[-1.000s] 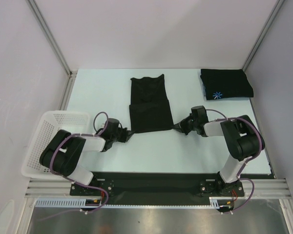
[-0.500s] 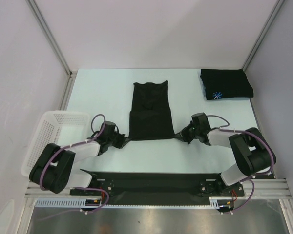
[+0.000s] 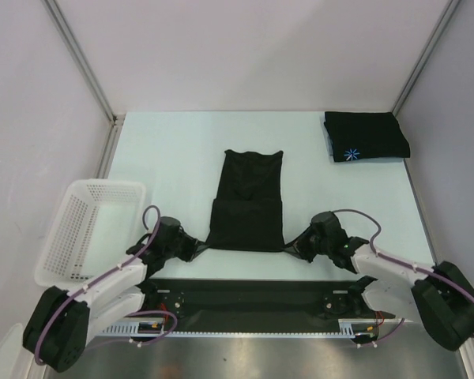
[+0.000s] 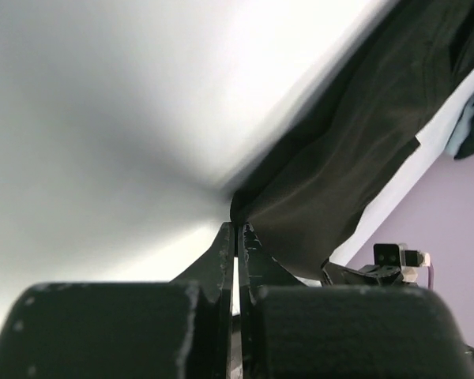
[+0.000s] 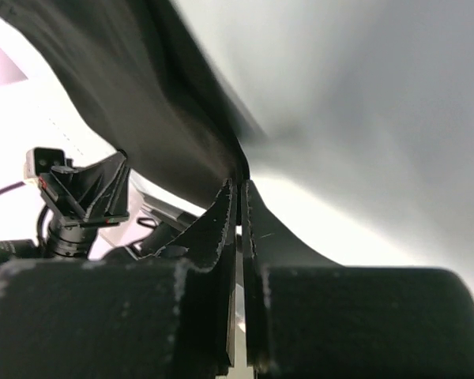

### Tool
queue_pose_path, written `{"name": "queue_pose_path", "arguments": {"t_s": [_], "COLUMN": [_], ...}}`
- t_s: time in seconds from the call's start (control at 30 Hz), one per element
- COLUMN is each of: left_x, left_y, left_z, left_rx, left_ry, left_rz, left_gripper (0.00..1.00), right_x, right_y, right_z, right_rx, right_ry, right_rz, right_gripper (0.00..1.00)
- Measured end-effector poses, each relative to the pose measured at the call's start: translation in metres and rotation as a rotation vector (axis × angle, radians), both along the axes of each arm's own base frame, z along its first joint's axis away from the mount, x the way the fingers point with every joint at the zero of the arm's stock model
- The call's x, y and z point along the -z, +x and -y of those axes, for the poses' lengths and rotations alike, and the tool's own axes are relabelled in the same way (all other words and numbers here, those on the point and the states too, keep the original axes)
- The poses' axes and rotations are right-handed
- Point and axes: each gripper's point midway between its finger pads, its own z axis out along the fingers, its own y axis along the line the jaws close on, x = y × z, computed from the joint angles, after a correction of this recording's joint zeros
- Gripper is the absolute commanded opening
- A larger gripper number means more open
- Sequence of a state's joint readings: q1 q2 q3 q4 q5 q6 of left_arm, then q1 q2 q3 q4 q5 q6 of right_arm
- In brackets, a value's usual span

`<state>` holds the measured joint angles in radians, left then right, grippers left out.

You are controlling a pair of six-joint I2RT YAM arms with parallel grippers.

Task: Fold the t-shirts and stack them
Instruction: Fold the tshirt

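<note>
A black t-shirt [image 3: 249,201], folded into a long strip with a doubled near part, lies in the middle of the table. My left gripper [image 3: 199,245] is shut on its near left corner, and the dark cloth [image 4: 340,158] stretches away from the fingertips. My right gripper [image 3: 294,247] is shut on its near right corner, with the cloth [image 5: 142,103] pulled taut. A second black t-shirt [image 3: 367,136], folded, with a light-blue starburst logo [image 3: 350,154], lies at the back right corner.
A white mesh basket [image 3: 83,229] stands at the left edge of the table. The table's near edge and a black base rail [image 3: 245,296] lie just on the near side of both grippers. Grey walls enclose the table on three sides.
Both grippers have pulled the t-shirt toward the near edge, sliding it down the table. Both arms have drawn back. The folded shirt at the back right has not moved.
</note>
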<state>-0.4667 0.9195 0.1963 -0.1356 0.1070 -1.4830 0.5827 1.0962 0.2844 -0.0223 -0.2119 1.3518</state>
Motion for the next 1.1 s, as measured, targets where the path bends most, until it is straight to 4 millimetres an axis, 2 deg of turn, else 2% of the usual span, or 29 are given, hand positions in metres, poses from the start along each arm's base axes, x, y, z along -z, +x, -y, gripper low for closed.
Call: {"name": "queue_pose_path", "arguments": {"t_s": [0.13, 0.27, 0.33, 0.4, 0.5, 0.6, 0.67, 0.73, 0.83, 1.0, 1.1], "left_x": [-0.008, -0.011, -0.022, -0.039, -0.071, -0.099, -0.108, -0.11, -0.106, -0.096, -0.094], "left_y": [-0.01, -0.016, -0.01, 0.005, 0.037, 0.085, 0.117, 0.155, 0.199, 0.253, 0.273], "left_z": [0.003, 0.003, 0.005, 0.011, 0.021, 0.028, 0.031, 0.033, 0.037, 0.054, 0.061], "left_rx": [0.032, 0.072, 0.099, 0.124, 0.144, 0.145, 0.151, 0.16, 0.191, 0.258, 0.282], "left_ry": [-0.008, 0.031, 0.059, 0.085, 0.105, 0.122, 0.128, 0.133, 0.129, 0.088, 0.066], "left_rz": [0.021, 0.011, 0.026, 0.052, 0.116, 0.168, 0.177, 0.185, 0.182, 0.183, 0.197], "left_gripper": [0.0, 0.0, 0.01, 0.0, 0.0, 0.01, 0.0, 0.0, 0.0, 0.0, 0.0], "right_x": [-0.007, -0.006, -0.004, -0.008, -0.027, -0.048, -0.057, -0.058, -0.056, -0.062, -0.066], "right_y": [-0.016, -0.023, -0.023, -0.014, 0.022, 0.07, 0.102, 0.133, 0.174, 0.234, 0.256], "right_z": [0.001, 0.005, 0.008, 0.01, 0.011, 0.013, 0.012, 0.013, 0.012, 0.009, 0.01], "right_rx": [-0.011, -0.016, -0.027, -0.03, -0.012, 0.005, 0.004, -0.001, -0.022, -0.043, -0.044], "right_ry": [0.001, -0.018, -0.05, -0.084, -0.106, -0.12, -0.12, -0.119, -0.113, -0.083, -0.068], "right_rz": [0.016, 0.01, 0.003, -0.003, 0.023, 0.061, 0.081, 0.079, 0.069, 0.094, 0.099], "right_gripper": [0.0, 0.0, 0.0, 0.0, 0.0, 0.0, 0.0, 0.0, 0.0, 0.0, 0.0]}}
